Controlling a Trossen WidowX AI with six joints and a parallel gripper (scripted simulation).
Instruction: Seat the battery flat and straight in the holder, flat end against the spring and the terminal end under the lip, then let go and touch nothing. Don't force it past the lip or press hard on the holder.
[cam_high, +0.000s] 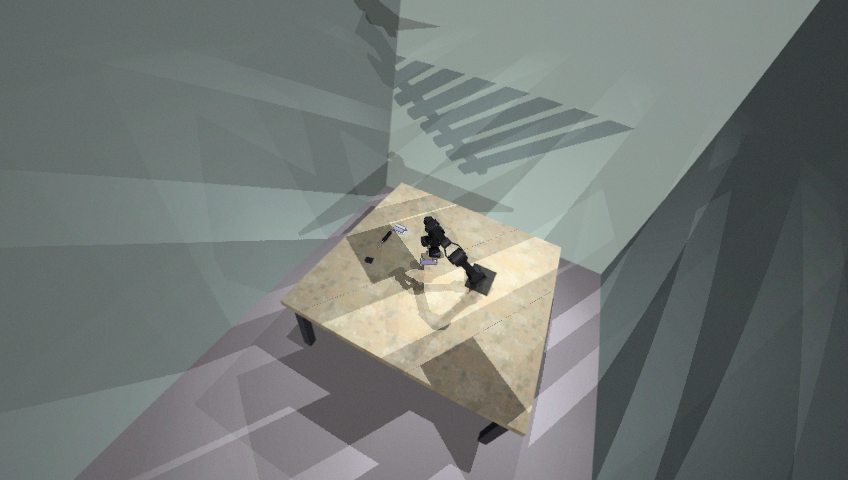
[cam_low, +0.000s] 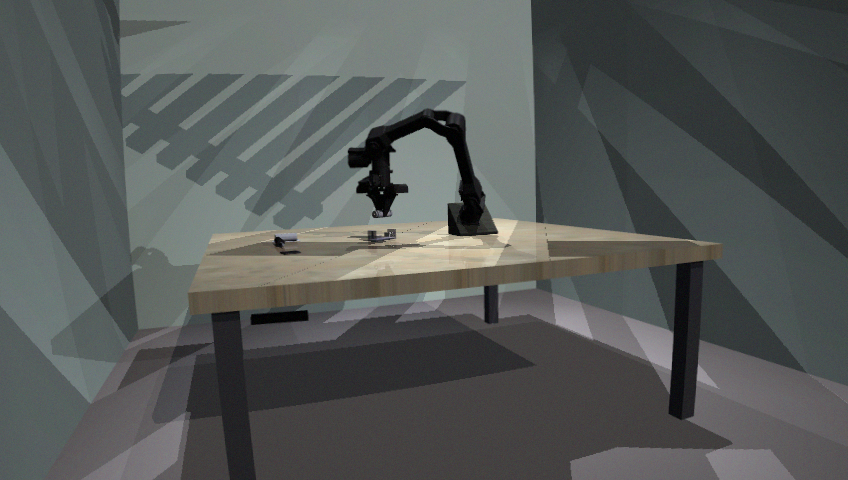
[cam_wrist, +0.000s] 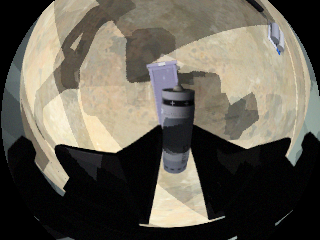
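My gripper (cam_low: 382, 211) (cam_wrist: 176, 129) is shut on the grey battery (cam_wrist: 178, 120) and holds it clear above the table. The battery's terminal nub points to the top of the wrist view, with its flat end toward the bottom. The pale purple holder (cam_high: 428, 262) (cam_low: 372, 236) (cam_wrist: 162, 79) stands on the table below the gripper. In the wrist view it lies behind the battery and a little left, at a slight angle to it. The battery hides part of the holder there. I cannot tell which holder end has the spring and which the lip.
A pale blue-white object (cam_high: 399, 228) (cam_low: 286, 237) (cam_wrist: 274, 36) lies on the table (cam_high: 476, 321) away from the holder. A dark pen-like object (cam_high: 386, 238) lies beside it, and a small black square piece (cam_high: 368, 259) is farther along. The arm's base (cam_high: 480, 279) stands on the other side of the holder.
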